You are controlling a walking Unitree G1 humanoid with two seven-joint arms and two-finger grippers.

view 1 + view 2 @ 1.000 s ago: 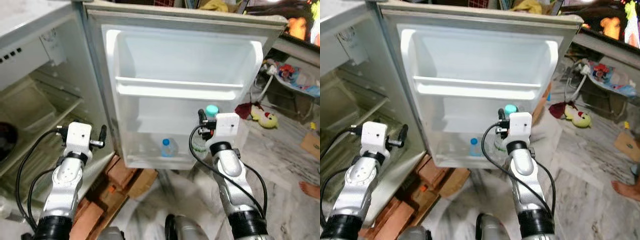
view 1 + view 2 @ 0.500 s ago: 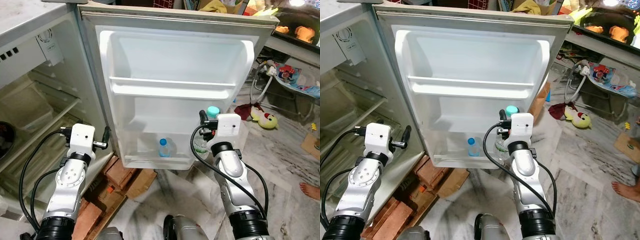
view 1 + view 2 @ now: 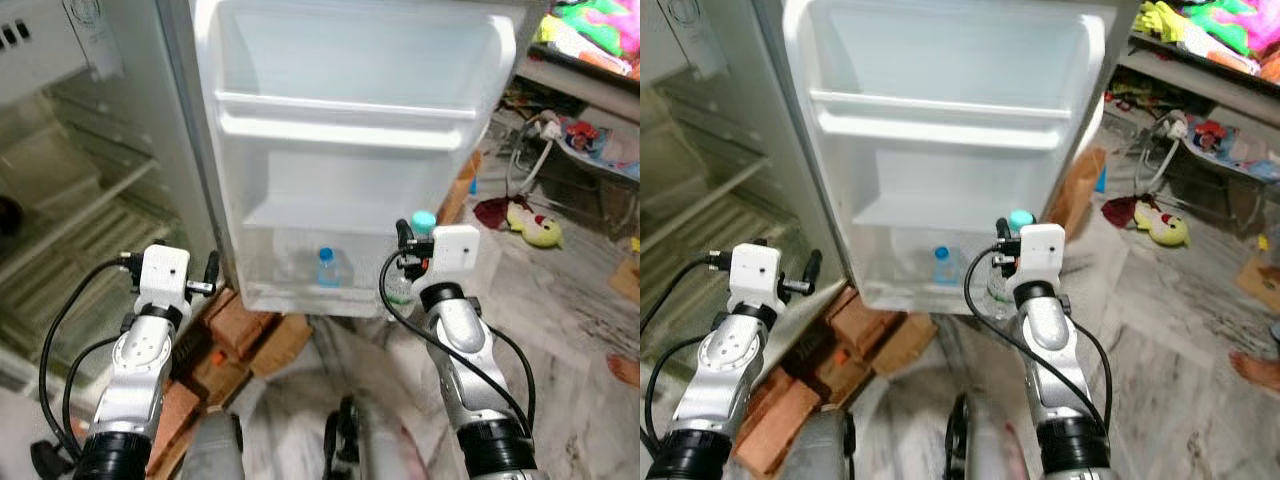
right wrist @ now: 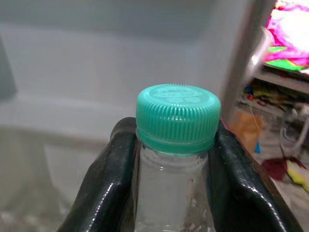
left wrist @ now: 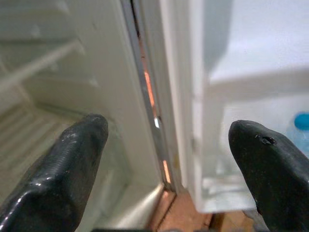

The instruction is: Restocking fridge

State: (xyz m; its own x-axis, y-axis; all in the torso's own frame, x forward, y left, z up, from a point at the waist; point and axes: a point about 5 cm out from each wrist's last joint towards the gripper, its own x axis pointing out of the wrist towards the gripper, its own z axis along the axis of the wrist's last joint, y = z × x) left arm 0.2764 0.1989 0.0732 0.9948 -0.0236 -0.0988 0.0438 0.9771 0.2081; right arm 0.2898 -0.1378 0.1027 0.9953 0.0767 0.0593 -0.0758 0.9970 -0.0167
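One clear bottle with a teal cap sits clamped at the neck between the right gripper's fingers, just right of the fridge door's bottom shelf, where a blue-capped bottle already stands. Since a moment ago the view has tipped downward and closer while the arms kept their pose, so I judge the robot is closing in to shelve it. Left gripper hangs wide open and empty near the door's hinge edge.

Fridge door: white liner, white shelves. Bottle: clear, ribbed teal cap. Second bottle in the door: clear, blue cap. Right gripper: glossy black fingers; left gripper black too. Arms silver, white wrist boxes. Bricks: red-brown. Floor: grey-veined marble. Toy: yellow, with red.
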